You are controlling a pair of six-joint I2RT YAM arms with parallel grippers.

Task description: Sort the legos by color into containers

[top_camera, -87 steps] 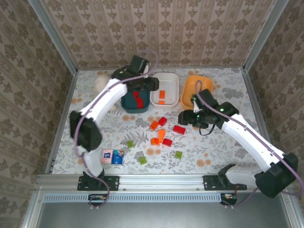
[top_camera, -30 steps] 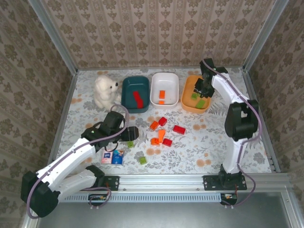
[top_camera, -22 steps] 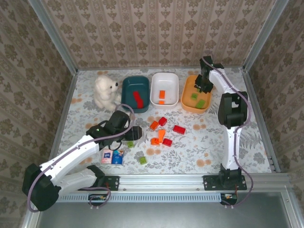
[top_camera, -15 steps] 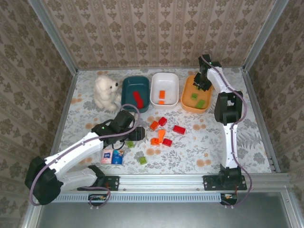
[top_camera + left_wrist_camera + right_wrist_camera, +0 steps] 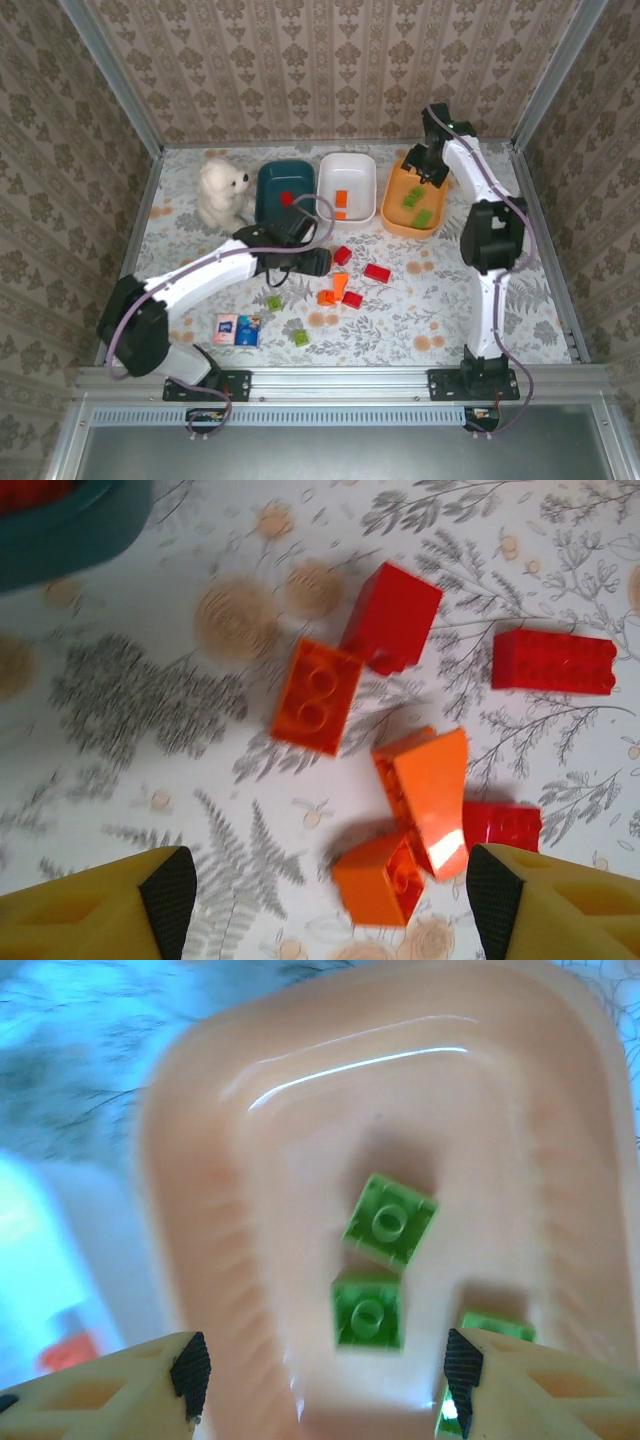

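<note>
Several lime green legos (image 5: 388, 1220) lie in the orange bowl (image 5: 200, 1190) under the right gripper (image 5: 320, 1370), whose jaws stand apart and empty. The left gripper (image 5: 330, 895), also apart, hangs above orange legos (image 5: 318, 695) and red legos (image 5: 553, 662).

We saw a table cover (image 5: 440, 300) in white with grey leaves and peach flowers, and walls (image 5: 300, 60) in beige with a brown ornament pattern. There was a dark teal bowl (image 5: 272, 180), a white bowl (image 5: 358, 175) and an orange bowl (image 5: 395, 215). We counted red bricks (image 5: 553, 661), orange bricks (image 5: 318, 695) and lime green bricks (image 5: 389, 1219). The bear (image 5: 222, 190) was white, the packet (image 5: 237, 329) blue and pink.
</note>
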